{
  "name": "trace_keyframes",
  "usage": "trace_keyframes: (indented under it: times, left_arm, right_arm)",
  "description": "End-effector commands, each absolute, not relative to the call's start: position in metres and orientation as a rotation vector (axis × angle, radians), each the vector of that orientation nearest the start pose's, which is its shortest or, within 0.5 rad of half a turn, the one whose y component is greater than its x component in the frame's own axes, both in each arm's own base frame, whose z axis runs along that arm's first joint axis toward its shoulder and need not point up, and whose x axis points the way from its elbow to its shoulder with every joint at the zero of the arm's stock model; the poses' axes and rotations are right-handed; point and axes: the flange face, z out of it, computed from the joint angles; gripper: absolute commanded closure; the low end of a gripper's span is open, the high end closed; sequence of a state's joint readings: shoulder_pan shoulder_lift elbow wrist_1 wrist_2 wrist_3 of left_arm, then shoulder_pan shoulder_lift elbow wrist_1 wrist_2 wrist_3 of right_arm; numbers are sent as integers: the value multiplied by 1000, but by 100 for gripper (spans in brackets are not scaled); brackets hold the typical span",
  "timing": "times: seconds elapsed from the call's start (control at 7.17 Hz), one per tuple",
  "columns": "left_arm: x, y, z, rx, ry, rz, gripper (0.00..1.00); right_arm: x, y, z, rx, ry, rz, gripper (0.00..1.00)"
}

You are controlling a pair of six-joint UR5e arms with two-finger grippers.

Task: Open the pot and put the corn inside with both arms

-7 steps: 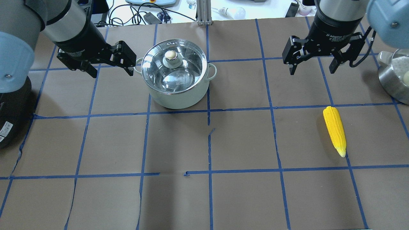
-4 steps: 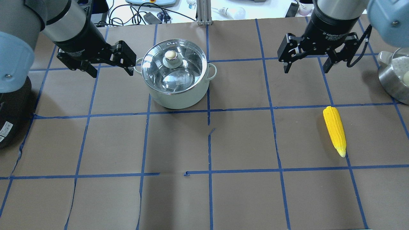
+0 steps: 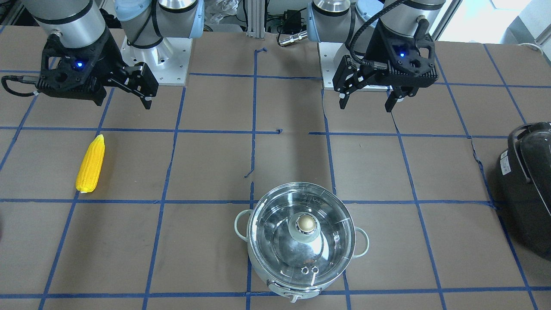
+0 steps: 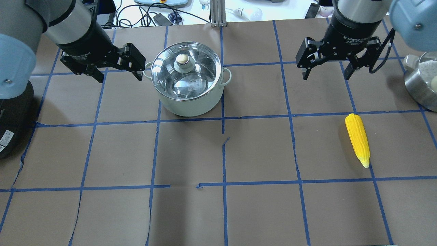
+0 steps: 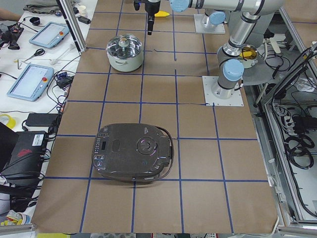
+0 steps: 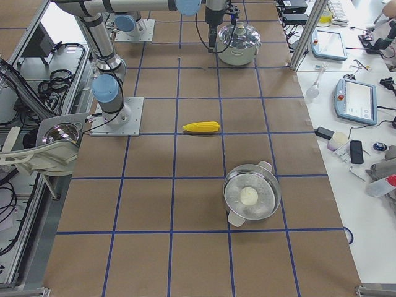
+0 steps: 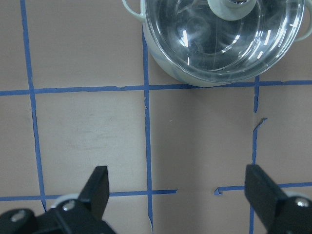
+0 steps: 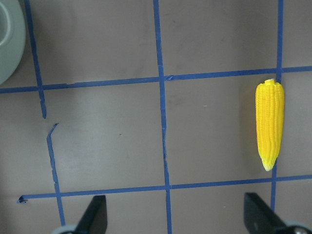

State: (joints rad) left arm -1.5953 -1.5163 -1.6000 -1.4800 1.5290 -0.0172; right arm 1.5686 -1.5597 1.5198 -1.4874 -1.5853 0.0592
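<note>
A black cooker (image 5: 132,158) and a steel pan (image 6: 269,192) rest on brown paper (image 4: 256,150)

The taped table (image 4: 259,150) bears pot (image 4: 191,104), corn (image 4: 357,139), black appliance (image 5: 132,152), steel pan (image 6: 234,205).

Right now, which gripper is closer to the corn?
Right. The right gripper hovers open on the corn's side of the table, not touching it. The left gripper is open beside the pot, across the table from the corn.
</note>
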Motion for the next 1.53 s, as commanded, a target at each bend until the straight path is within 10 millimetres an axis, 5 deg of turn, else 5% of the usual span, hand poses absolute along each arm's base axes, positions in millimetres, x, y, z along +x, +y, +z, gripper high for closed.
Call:
trace_keyframes:
  times: [0.0,0.84,1.26,1.4]
  left_arm:
    - [-151,-478,507,19,3186,-184,0]
    - [-149,-478,508,38,3179,-187,0]
    - [-133,-509,508,0,3106,-191,0]
    - [-133,-518,502,-6,3100,-181,0]
  right_arm:
    - [127,-496,502,104,3177,18,0]
    - [84,-523,469,255,3191,59,0]
    - [24,-570,406,382,3184,83,0]
    - [4,-567,385,439,3174,107,0]
